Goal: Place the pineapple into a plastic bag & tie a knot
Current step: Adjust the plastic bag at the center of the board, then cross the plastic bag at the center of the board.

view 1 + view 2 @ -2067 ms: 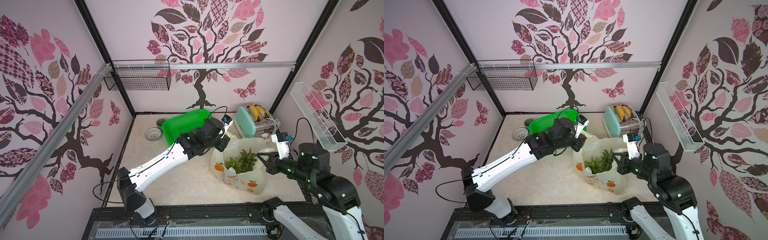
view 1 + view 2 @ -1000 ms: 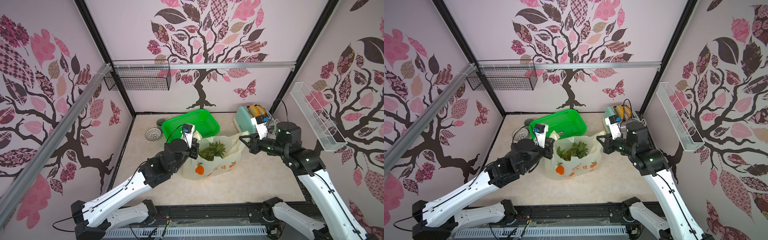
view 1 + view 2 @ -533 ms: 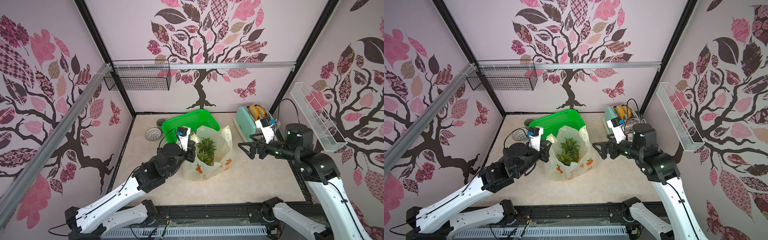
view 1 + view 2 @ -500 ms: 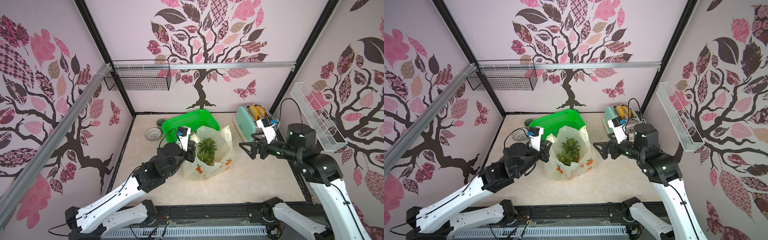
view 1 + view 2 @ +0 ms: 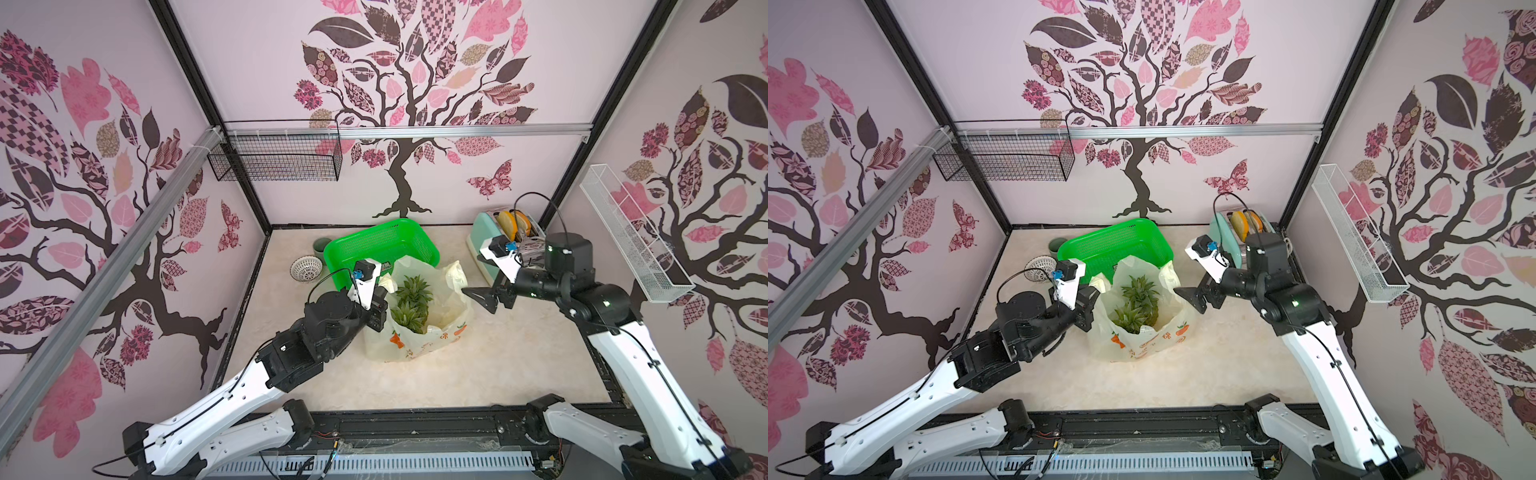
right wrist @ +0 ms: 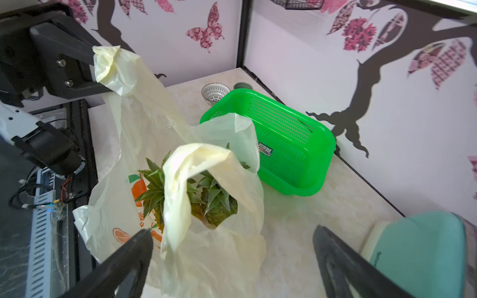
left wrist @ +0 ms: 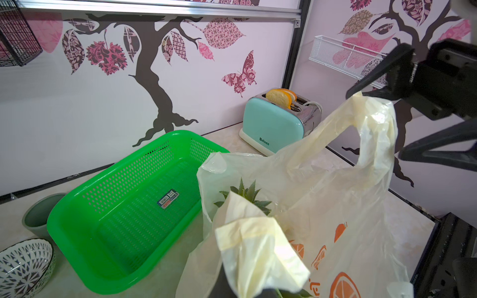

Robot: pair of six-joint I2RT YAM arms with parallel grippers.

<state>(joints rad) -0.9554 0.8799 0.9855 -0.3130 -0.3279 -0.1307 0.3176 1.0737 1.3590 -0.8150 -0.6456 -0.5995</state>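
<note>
Right pincer [image 5: 481, 300], mid-frame right, just sprang wide, empty — its plastic bag [image 5: 451, 320] handle [image 6: 180, 160] dropped; left pincer [image 6: 86, 58] pinches the other — regrasp before knotting.

Left hand [image 6: 95, 67] clenched, right hand [image 5: 478, 300] agape.

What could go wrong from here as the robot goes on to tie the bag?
1. The right hand is open and holds nothing; the free handle stands loose at the bag's right side, so a grab may miss it.
2. Only the left hand grips the plastic bag, by one handle; pulling could tip the bag and spill the fruit toward the green basket.
</note>
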